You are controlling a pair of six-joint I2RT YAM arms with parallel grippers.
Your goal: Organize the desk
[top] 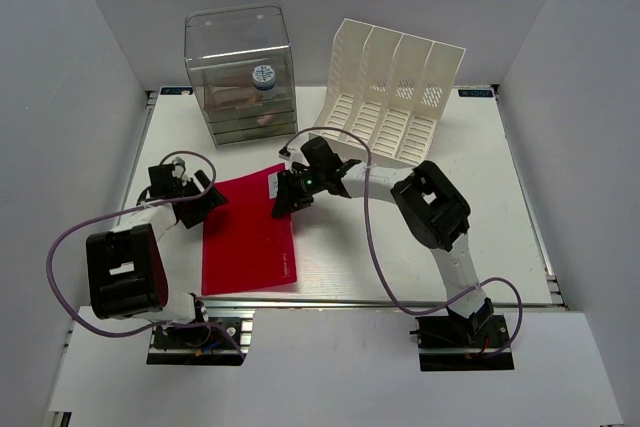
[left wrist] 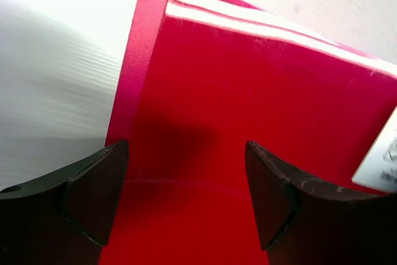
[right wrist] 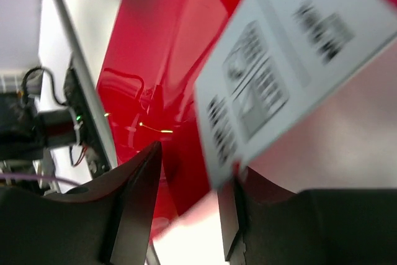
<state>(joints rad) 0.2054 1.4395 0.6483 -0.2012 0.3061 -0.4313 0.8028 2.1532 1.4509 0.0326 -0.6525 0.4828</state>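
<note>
A robotics lab: white panels (top: pixel 70 77) box in a rail-edged desk (top: pixel 500 247) with a left arm (top: pixel 125 269) and right arm (top: pixel 432 209).

- One white surface (top: pixel 420 257) with silver rails along its edges.
- Two robot arms: the left arm (top: pixel 125 267) and the right arm (top: pixel 435 209).
- Two hands, one on each arm: the left hand (top: pixel 205 199) and the right hand (top: pixel 284 197). Each has two dark fingers (left wrist: pixel 93 197).
- One red folder (top: pixel 248 237), with one white printed label (right wrist: pixel 279 60) on it.
- One clear drawer box (top: pixel 238 52), with one round blue-and-white item (top: pixel 263 77) inside.
- One white file rack (top: pixel 390 97) with four slots.
- Two purple cables: the left cable (top: pixel 50 272) and the right cable (top: pixel 368 217).
</note>
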